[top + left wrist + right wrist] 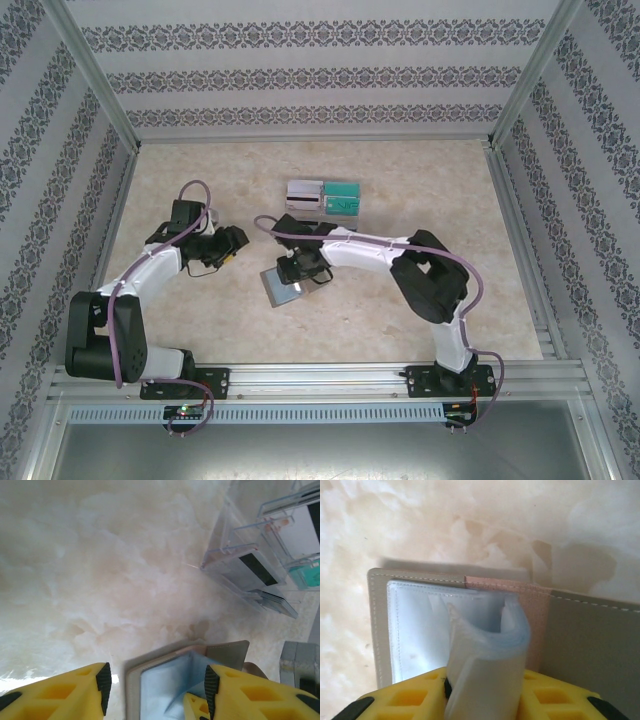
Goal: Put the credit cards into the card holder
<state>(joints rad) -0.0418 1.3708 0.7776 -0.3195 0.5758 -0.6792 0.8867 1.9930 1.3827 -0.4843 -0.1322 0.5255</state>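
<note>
Grey card holder (590,645) lies open, bluish clear pockets curling upward.

Bright, diffuse light; soft shadow beside the card holder (590,645); wrist views hazy, foreground blurred

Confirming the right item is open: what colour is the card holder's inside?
The card holder is pale blue inside, grey outside; best seen in the right wrist view.

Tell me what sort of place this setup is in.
Most likely a purpose-built robot test cell, not a real room: an aluminium frame boxes in a marble-look tabletop, patterned wall panels line three sides, and the left arm and right arm are bolted to a rail at its near edge.
</note>
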